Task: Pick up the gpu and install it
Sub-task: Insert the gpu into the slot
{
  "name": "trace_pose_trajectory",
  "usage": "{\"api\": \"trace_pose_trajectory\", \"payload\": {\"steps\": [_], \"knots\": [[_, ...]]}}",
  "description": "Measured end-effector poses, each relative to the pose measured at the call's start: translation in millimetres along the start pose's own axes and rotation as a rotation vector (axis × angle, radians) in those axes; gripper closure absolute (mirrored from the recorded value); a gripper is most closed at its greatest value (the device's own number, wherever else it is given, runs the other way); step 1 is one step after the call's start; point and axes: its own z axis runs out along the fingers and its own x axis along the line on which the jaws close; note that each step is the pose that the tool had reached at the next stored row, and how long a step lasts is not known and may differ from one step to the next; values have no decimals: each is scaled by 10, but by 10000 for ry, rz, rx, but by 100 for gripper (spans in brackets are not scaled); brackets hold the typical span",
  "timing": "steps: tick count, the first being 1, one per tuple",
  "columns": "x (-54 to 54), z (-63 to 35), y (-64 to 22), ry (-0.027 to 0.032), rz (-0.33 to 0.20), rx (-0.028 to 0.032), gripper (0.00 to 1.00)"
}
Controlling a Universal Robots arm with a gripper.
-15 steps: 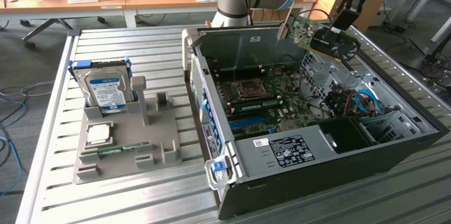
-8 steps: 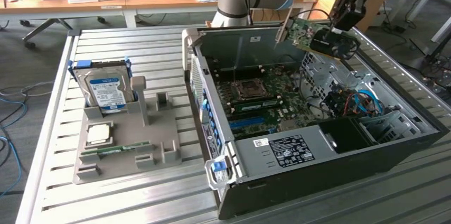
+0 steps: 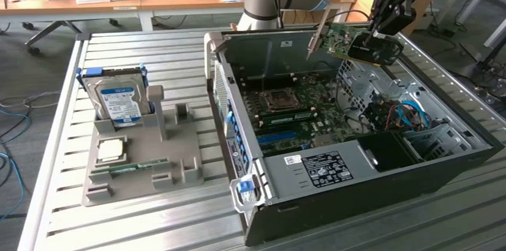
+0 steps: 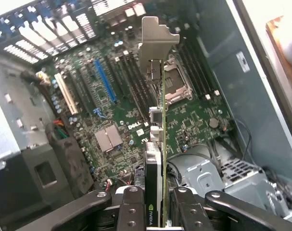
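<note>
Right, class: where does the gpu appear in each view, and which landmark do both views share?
Exterior view: gpu upper right, held by the jaws above the open case.
Wrist view: gpu edge-on between the jaws, silver bracket reaching out over the motherboard.
Shared landmark: the CPU socket.
</note>
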Motion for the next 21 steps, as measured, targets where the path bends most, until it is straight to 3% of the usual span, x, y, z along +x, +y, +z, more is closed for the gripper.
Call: {"api": "trace_pose_trajectory", "payload": {"steps": [11, 16, 21], "knots": [[0, 0, 0, 148, -1957, -50, 73], [0, 1, 0, 160, -2120, -55, 73], [0, 1, 0, 206, -2734, -71, 73]]}}
